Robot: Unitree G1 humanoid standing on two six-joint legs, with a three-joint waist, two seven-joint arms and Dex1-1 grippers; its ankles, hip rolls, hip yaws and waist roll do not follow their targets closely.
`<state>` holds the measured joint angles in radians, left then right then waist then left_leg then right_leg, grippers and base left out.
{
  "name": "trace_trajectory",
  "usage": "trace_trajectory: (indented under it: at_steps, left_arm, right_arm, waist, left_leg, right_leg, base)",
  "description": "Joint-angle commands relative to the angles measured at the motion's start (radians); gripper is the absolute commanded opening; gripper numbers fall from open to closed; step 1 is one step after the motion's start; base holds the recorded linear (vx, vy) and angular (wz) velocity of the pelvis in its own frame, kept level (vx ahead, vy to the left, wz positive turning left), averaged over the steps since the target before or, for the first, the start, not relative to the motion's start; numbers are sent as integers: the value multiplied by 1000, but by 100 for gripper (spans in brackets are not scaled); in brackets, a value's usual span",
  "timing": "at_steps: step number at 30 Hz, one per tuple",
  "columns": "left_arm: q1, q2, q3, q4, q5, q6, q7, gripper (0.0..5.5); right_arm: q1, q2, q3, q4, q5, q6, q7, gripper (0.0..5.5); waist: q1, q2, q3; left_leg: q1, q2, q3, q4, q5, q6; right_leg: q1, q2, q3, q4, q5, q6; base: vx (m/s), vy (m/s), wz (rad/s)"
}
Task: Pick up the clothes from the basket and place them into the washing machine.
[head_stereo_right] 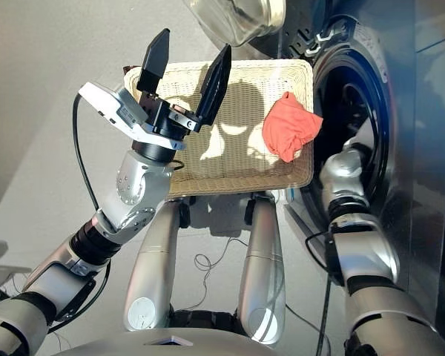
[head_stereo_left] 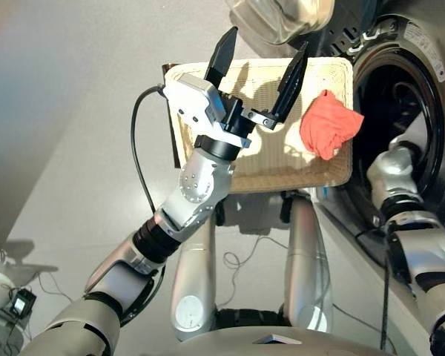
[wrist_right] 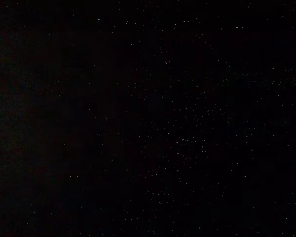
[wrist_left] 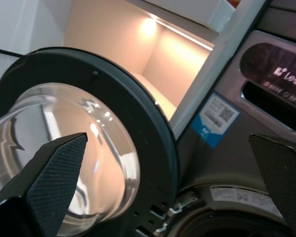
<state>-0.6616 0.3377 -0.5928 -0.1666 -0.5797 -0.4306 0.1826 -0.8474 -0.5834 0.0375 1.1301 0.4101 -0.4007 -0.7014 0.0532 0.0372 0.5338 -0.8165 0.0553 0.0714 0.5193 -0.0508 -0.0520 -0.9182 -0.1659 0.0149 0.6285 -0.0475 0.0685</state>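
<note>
Your washing machine (head_stereo_left: 400, 96) sits at 3 o'clock, door (wrist_left: 89, 148) swung wide. The basket (head_stereo_left: 334, 172) lies at 12 with only the red garment (head_stereo_left: 328, 124) at its 3 o'clock edge. Your left gripper (head_stereo_left: 261, 63) hovers above it, fingers spread, empty. Your right arm (head_stereo_left: 400, 185) reaches into the drum; its fingers are hidden, so you cannot tell.

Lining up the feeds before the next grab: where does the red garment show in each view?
Left eye: red garment lies at the basket's end nearest the washer's drum mouth.
Right eye: same spot, nearer picture centre.
Left wrist: not in it; only the open door and washer front.
Right wrist: not in it; all dark.
Shared landmark: the basket, in both eye views.
</note>
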Motion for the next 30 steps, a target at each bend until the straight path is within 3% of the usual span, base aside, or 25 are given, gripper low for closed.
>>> trace_trajectory:
  at_steps: [1, 9, 10, 11, 23, 25, 30]
  left_arm:
    - [-31, 6, 20, -122, -4, -54, -16, 550]
    - [-31, 30, 28, -131, -8, -56, -6, 550]
    - [-31, 31, 31, -133, -9, -57, -6, 550]
    - [-33, 32, 34, -136, -10, -55, -6, 550]
    - [-25, -9, 75, -124, 5, -52, 16, 550]
    - [-12, -19, 95, -123, 9, -47, 17, 550]
    - [23, -21, 122, -126, 6, -33, 14, 550]
  right_arm:
    - [-56, -145, -10, -18, 52, -61, -31, 0]
    - [-110, -228, 8, 15, 103, -63, -19, 0]
    - [-110, -226, 10, 17, 110, -64, -13, 453]
    - [-109, -221, 9, 16, 119, -66, -7, 550]
    - [37, 15, 31, -181, 161, -107, 92, 550]
    - [136, 83, 98, -325, 120, -84, 171, 550]
    - [267, 125, 191, -537, 64, -34, 281, 550]
  waist:
    - [-7, 40, -14]
    - [-6, 30, -14]
    - [-6, 29, -14]
    - [-8, 27, -14]
    - [-33, 7, -14]
    - [-46, -6, -14]
    - [-63, -32, -14]
  left_leg:
    - [11, 15, -15, 107, -104, -23]
    - [16, 18, -12, 103, -107, -25]
    - [18, 18, -11, 100, -106, -25]
    - [17, 16, -10, 95, -98, -24]
    - [38, 21, 1, 80, -105, -20]
    - [35, 25, 6, 74, -102, -20]
    - [34, 29, 9, 65, -95, -21]
  right_leg:
    - [48, 6, 38, 0, -19, 68]
    - [51, 5, 36, -2, -20, 67]
    - [52, 5, 36, -4, -19, 66]
    - [52, 5, 37, -11, -11, 65]
    - [74, 16, 35, -32, -13, 59]
    - [71, 20, 39, -41, -5, 57]
    - [69, 23, 41, -53, 4, 53]
  base:
    - [0, 0, 0]
    - [0, 0, 0]
    - [0, 0, 0]
    - [0, 0, 0]
    - [0, 0, 0]
    - [0, 0, 0]
    - [0, 0, 0]
